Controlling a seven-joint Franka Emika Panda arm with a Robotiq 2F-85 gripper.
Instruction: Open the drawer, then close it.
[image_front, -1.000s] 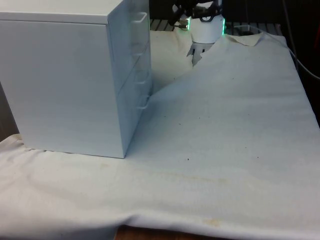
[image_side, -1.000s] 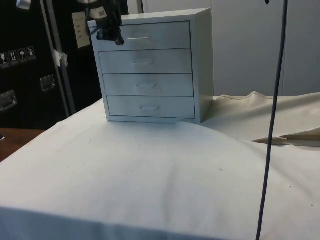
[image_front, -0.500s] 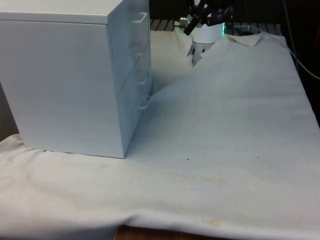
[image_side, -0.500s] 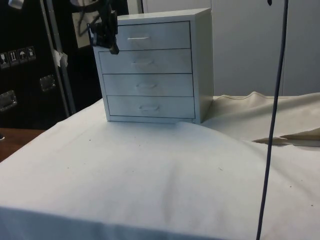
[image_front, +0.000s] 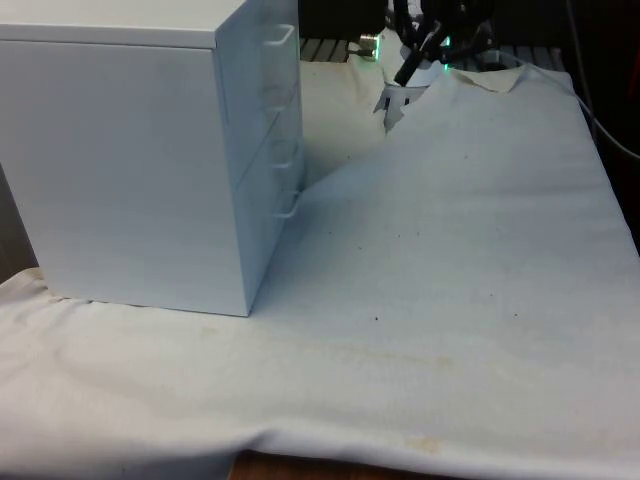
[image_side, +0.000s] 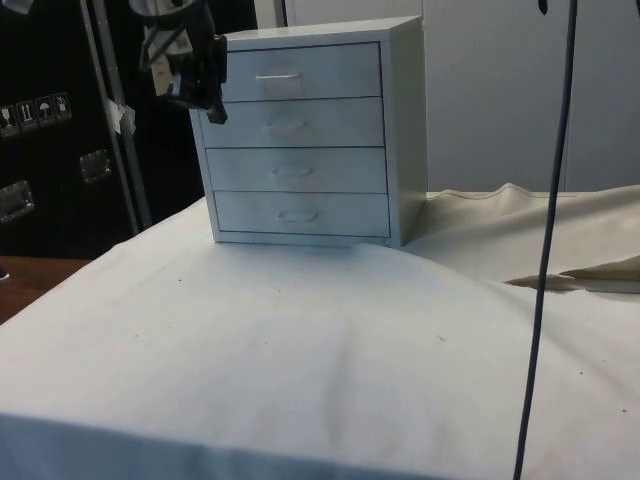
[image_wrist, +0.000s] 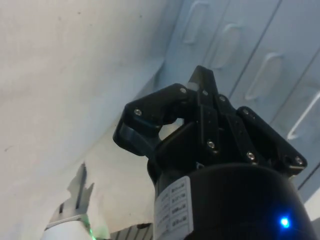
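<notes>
Looking at the chest (image_side: 300, 135), I see all four drawers shut, so I judge both opening and closing are left. My fingers (image_side: 213, 100) are together, holding nothing; the top drawer (image_side: 295, 72) sits just beside them, untouched.

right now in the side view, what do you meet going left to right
gripper → chest of drawers → hanging black cable
</notes>
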